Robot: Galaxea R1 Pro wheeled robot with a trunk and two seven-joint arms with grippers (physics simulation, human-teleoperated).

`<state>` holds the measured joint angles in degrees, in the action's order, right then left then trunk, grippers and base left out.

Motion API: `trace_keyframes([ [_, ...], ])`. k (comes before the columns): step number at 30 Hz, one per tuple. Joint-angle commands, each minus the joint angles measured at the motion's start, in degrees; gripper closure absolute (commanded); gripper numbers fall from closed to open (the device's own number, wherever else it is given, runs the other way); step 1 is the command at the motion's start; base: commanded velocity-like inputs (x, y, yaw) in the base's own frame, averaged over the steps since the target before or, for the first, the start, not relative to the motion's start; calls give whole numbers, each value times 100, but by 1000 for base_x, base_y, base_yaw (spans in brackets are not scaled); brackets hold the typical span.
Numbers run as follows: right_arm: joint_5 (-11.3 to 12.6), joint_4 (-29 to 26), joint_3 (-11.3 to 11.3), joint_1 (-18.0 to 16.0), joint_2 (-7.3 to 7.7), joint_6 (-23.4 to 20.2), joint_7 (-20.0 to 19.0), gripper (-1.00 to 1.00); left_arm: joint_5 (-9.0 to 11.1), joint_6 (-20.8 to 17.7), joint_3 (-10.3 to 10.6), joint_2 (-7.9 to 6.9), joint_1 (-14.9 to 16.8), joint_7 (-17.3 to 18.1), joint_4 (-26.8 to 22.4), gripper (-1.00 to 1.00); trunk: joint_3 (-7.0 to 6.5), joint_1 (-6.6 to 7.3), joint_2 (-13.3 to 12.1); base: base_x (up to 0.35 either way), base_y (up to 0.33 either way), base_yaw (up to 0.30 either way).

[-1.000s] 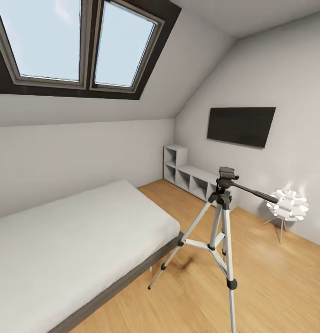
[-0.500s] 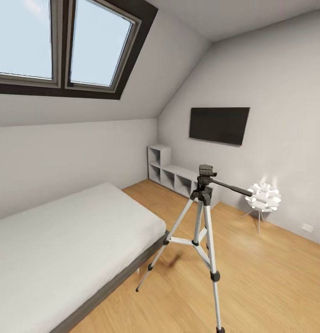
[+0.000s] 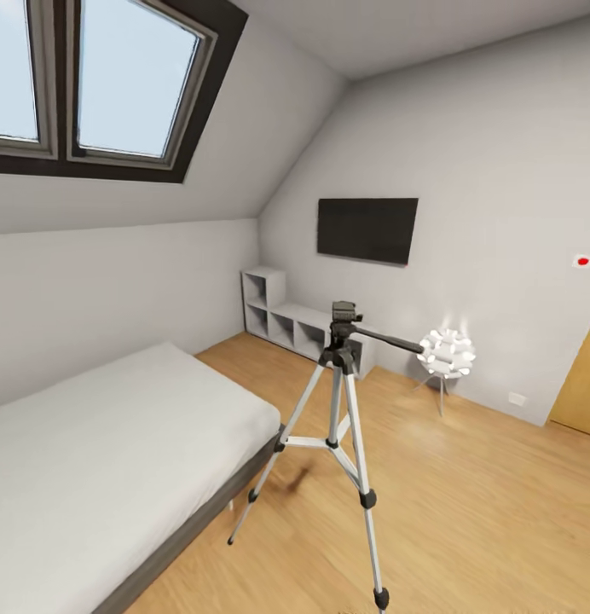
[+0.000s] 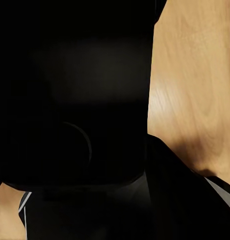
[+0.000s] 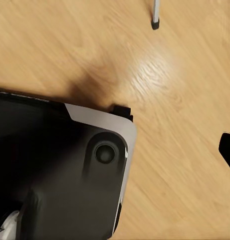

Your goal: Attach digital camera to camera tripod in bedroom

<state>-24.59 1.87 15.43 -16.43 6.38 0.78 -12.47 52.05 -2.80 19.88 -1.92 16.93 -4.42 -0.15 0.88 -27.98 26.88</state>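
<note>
The camera tripod (image 3: 344, 426) stands upright on the light wood floor (image 3: 465, 512) of the bedroom, just beside the foot end of the bed (image 3: 116, 460) with its white mattress. Its three silver legs are spread out, and the black head (image 3: 345, 314) on top carries a long black pan handle (image 3: 389, 340) that points toward the round white lamp (image 3: 447, 352) by the far wall. Behind the tripod there is a low white shelf unit (image 3: 288, 317), and a black TV (image 3: 367, 228) hangs on the pale grey wall above it. A skylight (image 3: 90, 81) is set in the sloped ceiling.

In the right wrist view, a dark part of the robot body (image 5: 60, 175) hangs over the floor, and the foot of one tripod leg (image 5: 155, 15) shows near it (so the tripod is close to this arm). A small dark piece (image 5: 227, 150) at the picture's edge may belong to the right gripper; I cannot tell how far it is open.

The left wrist view is mostly very dark, with some wood floor beside; the state of the left gripper cannot be read.
</note>
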Motion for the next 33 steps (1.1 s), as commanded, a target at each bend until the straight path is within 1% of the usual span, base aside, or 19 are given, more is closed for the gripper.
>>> trace_keyframes([
  [1, -46, 15, 48, -9, 3, 8, -9, -100, 24, -23, 51, -1, 4, -24, -3, 100, 9, -3, 10, 0, 0, -250],
  [21, -46, 13, 48, -9, 4, 4, -9, -100, 23, -25, 51, 7, 4, -24, -3, 100, 9, -3, 10, 0, 0, -248],
  [26, -46, 11, 48, -9, 4, 2, -9, -100, 24, -27, 51, 8, 4, -24, -3, 100, 9, -3, 10, 0, 0, -97],
  [33, -58, 7, 48, -9, 4, 33, -14, -100, 29, -27, 51, 2, 6, -24, -3, 100, 9, -3, 10, 32, 15, -25],
])
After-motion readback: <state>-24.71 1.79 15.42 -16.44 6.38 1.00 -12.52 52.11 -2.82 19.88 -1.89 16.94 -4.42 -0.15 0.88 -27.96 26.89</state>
